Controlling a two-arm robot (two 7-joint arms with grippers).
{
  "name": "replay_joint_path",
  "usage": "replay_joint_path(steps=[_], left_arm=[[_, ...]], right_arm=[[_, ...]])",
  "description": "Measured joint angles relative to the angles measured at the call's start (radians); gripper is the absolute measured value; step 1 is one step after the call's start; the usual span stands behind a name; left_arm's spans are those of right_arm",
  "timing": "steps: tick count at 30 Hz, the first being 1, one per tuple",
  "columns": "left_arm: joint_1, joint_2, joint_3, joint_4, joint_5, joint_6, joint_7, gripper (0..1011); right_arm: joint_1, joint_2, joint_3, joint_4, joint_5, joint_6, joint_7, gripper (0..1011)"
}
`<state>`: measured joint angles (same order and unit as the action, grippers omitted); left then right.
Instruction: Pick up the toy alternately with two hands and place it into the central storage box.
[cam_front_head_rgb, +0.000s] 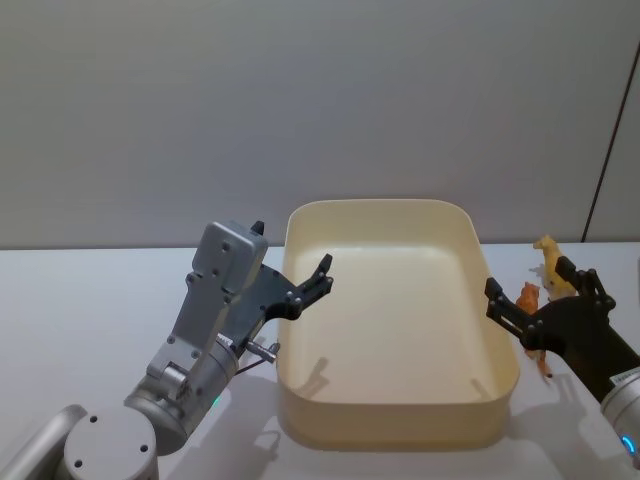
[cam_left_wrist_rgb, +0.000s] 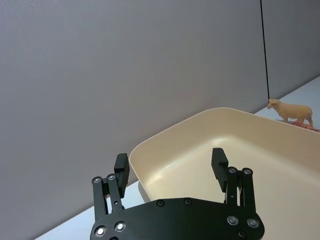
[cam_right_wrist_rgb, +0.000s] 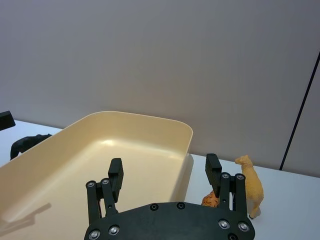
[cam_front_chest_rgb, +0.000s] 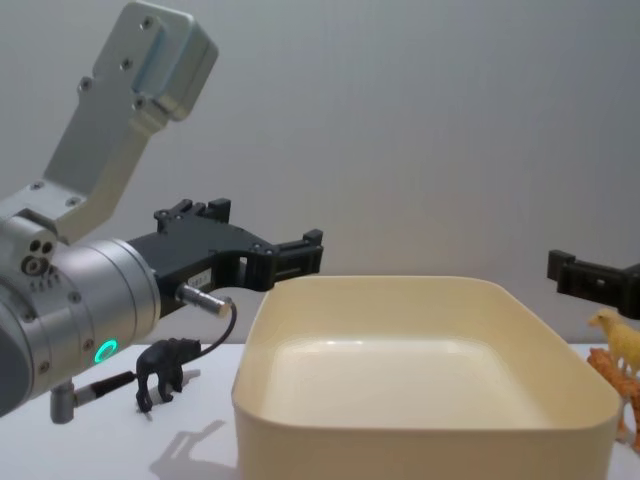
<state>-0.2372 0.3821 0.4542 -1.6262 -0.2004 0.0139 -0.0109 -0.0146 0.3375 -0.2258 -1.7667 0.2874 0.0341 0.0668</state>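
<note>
The large cream-yellow plastic tub (cam_front_head_rgb: 392, 428), a rounded-corner rectangle with smooth, plain, faintly glossy walls, sat in the middle of the matte white table (cam_front_head_rgb: 80, 300). My left claw (cam_front_head_rgb: 320, 278), black and angular on its silver cylindrical arm (cam_front_chest_rgb: 70, 300) with a green ring light (cam_front_chest_rgb: 104, 350), hung over the tub's 9 o'clock rim, fingers spread and holding nothing. A small black plastic animal figure (cam_front_chest_rgb: 165, 368) stood on the table at 9 o'clock, under that arm. My right claw (cam_front_head_rgb: 535, 285) was at the tub's 3 o'clock, also spread wide and gripping nothing. A small orange plastic animal figure (cam_front_head_rgb: 527, 297) was just beside it. A pale tan plastic animal figure (cam_front_head_rgb: 548, 258) stood upright at about 2 o'clock. Behind was a plain grey wall (cam_front_head_rgb: 300, 100) with a thin dark line (cam_front_head_rgb: 610, 140) down its right side.
</note>
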Motion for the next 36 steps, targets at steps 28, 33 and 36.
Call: replay_joint_path(steps=[28,33,36], left_arm=[[0.000,0.000,0.000,0.000,0.000,0.000,0.000,1001],[0.000,0.000,0.000,0.000,0.000,0.000,0.000,1001],[0.000,0.000,0.000,0.000,0.000,0.000,0.000,1001]], right_arm=[[0.000,0.000,0.000,0.000,0.000,0.000,0.000,1001],[0.000,0.000,0.000,0.000,0.000,0.000,0.000,1001],[0.000,0.000,0.000,0.000,0.000,0.000,0.000,1001]])
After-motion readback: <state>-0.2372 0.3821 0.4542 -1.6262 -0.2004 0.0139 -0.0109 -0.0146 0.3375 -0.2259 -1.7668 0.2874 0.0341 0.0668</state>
